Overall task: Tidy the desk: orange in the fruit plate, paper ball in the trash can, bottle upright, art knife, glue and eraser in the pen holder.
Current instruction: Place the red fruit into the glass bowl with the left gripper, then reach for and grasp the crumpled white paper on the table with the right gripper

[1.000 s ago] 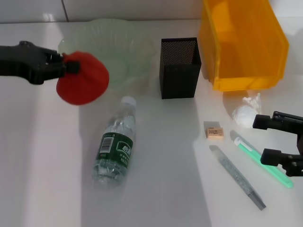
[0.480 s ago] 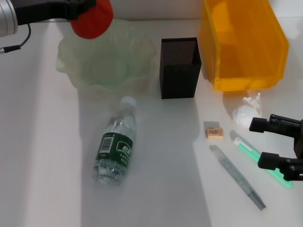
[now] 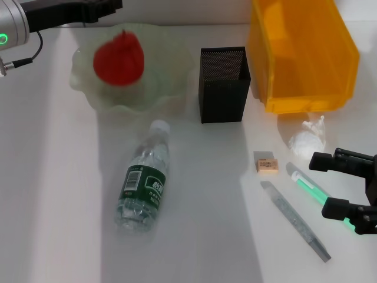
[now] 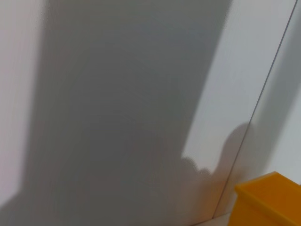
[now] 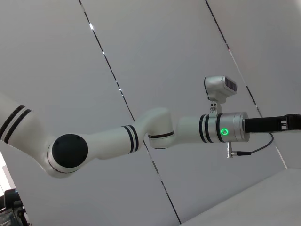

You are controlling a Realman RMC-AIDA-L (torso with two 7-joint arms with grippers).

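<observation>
**Orange in the fruit plate, left gripper above and behind it**

I go from the biggest thing down. The trash can [image 3: 303,53], an orange-yellow bin, stands well off to the right of my left gripper [image 3: 109,7] and far beyond my right gripper [image 3: 347,191]. The fruit plate [image 3: 168,71], pale green and wavy-edged, sits directly below and in front of the left gripper. In it lies the orange [image 3: 119,59], which looks red here; it is clear of the left gripper's fingers, lower than them and nearer to me. Only the tail of those fingers shows at the frame's top edge, so I cannot tell how far they are parted; they hold nothing I can see.

The bottle [image 3: 143,186] lies on its side, cap toward the plate, well nearer to me than the left gripper. The black mesh pen holder [image 3: 222,85] stands upright between plate and trash can.

My right gripper hovers high at the right edge, fingers spread wide, holding nothing. The green glue [image 3: 312,191] runs under the nearer finger. The art knife [image 3: 294,221] lies just to the gripper's left, the paper ball [image 3: 306,140] just beyond it, and the eraser [image 3: 266,163] farther to its left.
</observation>
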